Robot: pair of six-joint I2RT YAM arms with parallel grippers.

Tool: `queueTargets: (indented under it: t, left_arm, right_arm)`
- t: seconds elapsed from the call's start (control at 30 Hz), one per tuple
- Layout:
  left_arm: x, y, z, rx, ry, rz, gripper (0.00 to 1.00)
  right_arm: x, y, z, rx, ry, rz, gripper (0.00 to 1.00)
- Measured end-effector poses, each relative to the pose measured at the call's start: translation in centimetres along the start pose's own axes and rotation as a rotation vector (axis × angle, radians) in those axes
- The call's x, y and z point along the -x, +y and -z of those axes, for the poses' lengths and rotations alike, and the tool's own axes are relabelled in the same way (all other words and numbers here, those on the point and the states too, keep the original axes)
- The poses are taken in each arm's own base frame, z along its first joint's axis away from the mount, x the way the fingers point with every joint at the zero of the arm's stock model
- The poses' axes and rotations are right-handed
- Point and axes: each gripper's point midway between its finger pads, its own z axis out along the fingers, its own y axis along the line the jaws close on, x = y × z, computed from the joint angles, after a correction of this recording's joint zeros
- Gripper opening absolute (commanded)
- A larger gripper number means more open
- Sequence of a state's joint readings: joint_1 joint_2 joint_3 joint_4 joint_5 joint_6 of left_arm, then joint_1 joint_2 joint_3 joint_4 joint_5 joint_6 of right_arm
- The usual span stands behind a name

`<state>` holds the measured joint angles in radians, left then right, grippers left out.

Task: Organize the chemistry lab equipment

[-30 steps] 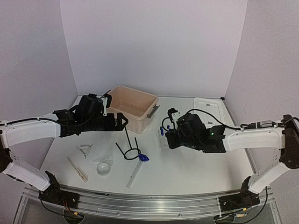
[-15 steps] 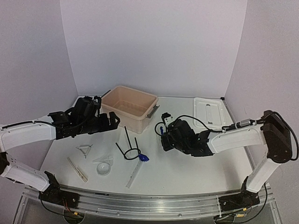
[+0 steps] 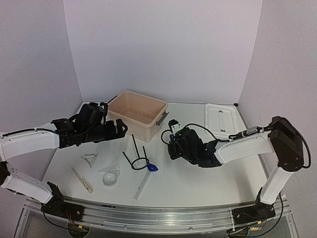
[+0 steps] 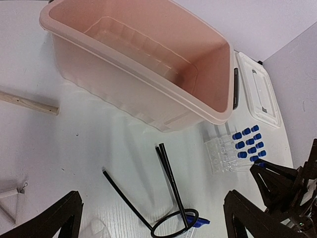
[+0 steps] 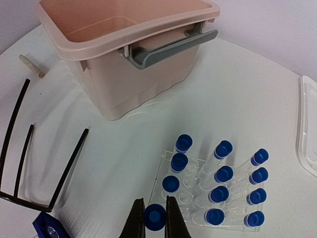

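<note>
The right hand [image 5: 154,208] is pinched narrow on one of the small clear blue-capped tubes [image 5: 154,218], low over the worktop [image 5: 257,84] at the near edge of the clear tube rack [image 5: 189,191]. Only that tube's cap shows, round and face-on to the wrist camera with the body hidden behind it. Its long axis therefore probably runs steeply down toward the worktop, cap uppermost. The rack stands just right of the beige tub [image 5: 148,74], at the tub's grey-handled end. Eleven capped tubes sit in it, and a few holes in the middle are bare, so the racking looks nearly finished. The left hand [image 3: 122,128] hangs wide open and holds nothing, beside the tub's other end. Nothing shows inside the tub. Loose on the worktop are the black wire ring stand [image 3: 134,154], upside down with legs pointing up, the clear measuring cylinder with a blue base, the clear funnel [image 3: 110,178] and the wooden clamp [image 3: 82,180]. By this look, most of the tidying is left.
</note>
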<state>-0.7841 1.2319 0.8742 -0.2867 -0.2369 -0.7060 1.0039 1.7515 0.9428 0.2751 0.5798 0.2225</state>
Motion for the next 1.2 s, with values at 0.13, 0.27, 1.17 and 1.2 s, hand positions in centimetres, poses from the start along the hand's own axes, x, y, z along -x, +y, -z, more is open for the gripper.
queueTargets:
  t: [0.13, 0.27, 1.17, 1.2]
  left_arm:
    - [-0.18, 0.01, -0.23, 0.001, 0.007, -0.003, 1.00]
    - [-0.42, 0.00, -0.55, 0.002, 0.016, -0.007, 1.00]
    - [-0.39, -0.20, -0.75, -0.006, 0.024, -0.051, 0.99]
    - [-0.40, -0.21, -0.76, -0.006, 0.025, -0.051, 1.00]
  right_arm:
    - [-0.30, 0.00, -0.39, -0.009, 0.002, 0.010, 0.00]
    - [-0.19, -0.05, -0.62, -0.019, -0.003, 0.011, 0.00]
    - [0.02, -0.31, -0.70, -0.039, -0.013, 0.015, 0.00]
    - [0.01, -0.32, -0.70, -0.039, -0.013, 0.015, 0.00]
